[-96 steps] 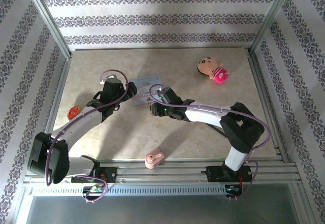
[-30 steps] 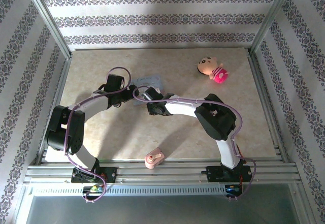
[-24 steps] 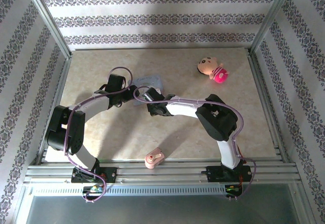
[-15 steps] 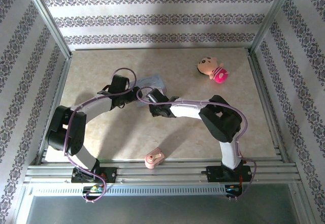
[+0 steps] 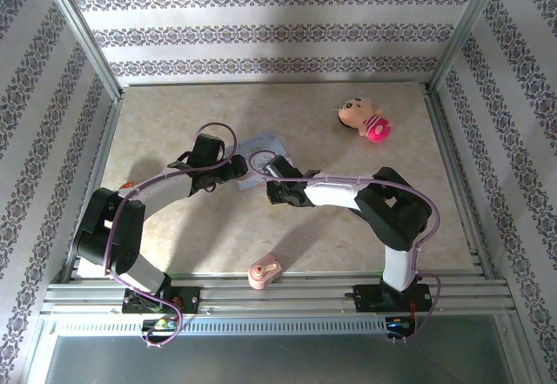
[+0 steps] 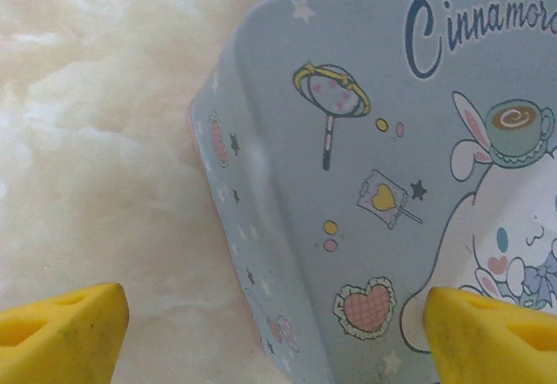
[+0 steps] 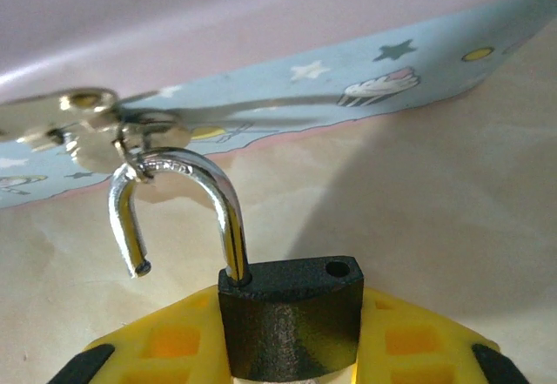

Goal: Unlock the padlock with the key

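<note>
Striped, flowery wallpaper closes three sides of a metal-framed cell around a beige marbled tabletop [image 5: 200, 114]. From above we see the left claw [image 5: 237, 169] and right claw [image 5: 268, 173] close together at the near edge of a blue tin [image 5: 264, 140]. A plush doll [image 5: 365, 119] lies toward the far right, and a pink toy lump [image 5: 264, 272] sits near the front rail.

On the left wrist camera, yellow fingertips [image 6: 61, 336] stand spread wide, one over the tabletop and one over the tin's cartoon lid.

On the right wrist camera, yellow pads [image 7: 165, 345] pinch the black padlock [image 7: 291, 314] just beside the tin's side wall. Its shackle [image 7: 222, 201] stands open, one end free.
</note>
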Robot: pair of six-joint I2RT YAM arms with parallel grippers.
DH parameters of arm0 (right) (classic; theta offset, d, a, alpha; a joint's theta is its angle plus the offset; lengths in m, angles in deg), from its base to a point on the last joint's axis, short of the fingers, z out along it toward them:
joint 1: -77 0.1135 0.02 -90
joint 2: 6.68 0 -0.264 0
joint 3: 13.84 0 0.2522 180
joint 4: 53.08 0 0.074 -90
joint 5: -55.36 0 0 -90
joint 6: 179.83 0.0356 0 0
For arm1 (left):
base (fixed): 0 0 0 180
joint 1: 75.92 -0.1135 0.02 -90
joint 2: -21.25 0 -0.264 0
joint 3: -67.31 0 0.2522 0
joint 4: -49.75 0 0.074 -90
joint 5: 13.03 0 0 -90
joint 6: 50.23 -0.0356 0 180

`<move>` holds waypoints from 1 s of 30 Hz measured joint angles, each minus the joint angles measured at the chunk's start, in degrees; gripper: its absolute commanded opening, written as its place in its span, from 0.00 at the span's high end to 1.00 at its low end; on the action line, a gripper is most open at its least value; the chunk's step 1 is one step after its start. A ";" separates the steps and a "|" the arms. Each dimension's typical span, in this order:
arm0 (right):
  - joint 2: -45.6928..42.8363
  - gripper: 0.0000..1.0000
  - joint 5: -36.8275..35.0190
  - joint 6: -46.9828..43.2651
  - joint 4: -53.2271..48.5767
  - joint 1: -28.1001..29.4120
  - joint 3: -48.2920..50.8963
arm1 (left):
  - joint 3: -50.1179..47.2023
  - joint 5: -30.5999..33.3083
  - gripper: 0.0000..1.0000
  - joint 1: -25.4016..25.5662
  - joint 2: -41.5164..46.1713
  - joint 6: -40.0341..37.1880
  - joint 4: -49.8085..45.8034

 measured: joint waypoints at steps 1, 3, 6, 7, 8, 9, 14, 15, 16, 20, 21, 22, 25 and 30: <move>-0.04 0.89 0.31 0.35 0.04 -0.09 0.00 | 0.00 0.02 0.11 0.00 0.00 0.02 -0.02; -0.09 0.89 0.96 0.85 0.04 -0.37 0.00 | -0.02 0.02 0.11 0.00 0.00 0.02 -0.02; -0.11 0.90 1.60 1.77 0.13 -0.70 0.00 | -0.13 0.02 0.10 0.00 0.00 0.02 0.00; -0.11 0.90 1.86 2.03 0.15 -0.76 0.00 | -0.15 0.04 0.09 0.00 0.00 0.02 0.00; -0.13 0.90 2.03 2.21 0.15 -0.76 0.00 | -0.15 0.09 0.08 0.00 0.00 0.00 0.00; -0.15 0.90 2.16 2.32 0.15 -0.76 0.00 | -0.15 0.15 0.07 0.00 0.00 0.00 0.00; -0.20 0.90 2.89 3.37 0.22 -0.90 0.00 | -0.35 0.20 0.06 0.00 0.00 0.02 0.04; -0.22 0.90 3.06 3.52 0.26 -1.03 0.00 | -0.39 0.20 0.06 0.00 0.00 0.04 0.09; -0.24 0.90 3.26 3.56 0.26 -1.09 0.00 | -0.42 0.20 0.05 0.00 0.00 0.04 0.15; -0.42 0.90 3.67 3.72 0.55 -1.14 0.26 | -0.63 0.22 0.01 0.00 0.00 0.20 0.28; -0.46 0.90 3.80 3.72 0.57 -1.29 0.26 | -0.68 0.24 0.01 0.00 0.00 0.24 0.31; -0.48 0.90 4.00 3.72 0.57 -1.42 0.31 | -0.74 0.24 0.01 0.00 0.00 0.26 0.39; -0.52 0.89 4.55 3.74 0.66 -1.51 0.33 | -0.85 0.26 0.01 0.00 0.00 0.26 0.68; -0.52 0.89 4.57 3.76 0.74 -1.53 0.35 | -0.90 0.63 0.01 0.00 0.00 0.20 0.74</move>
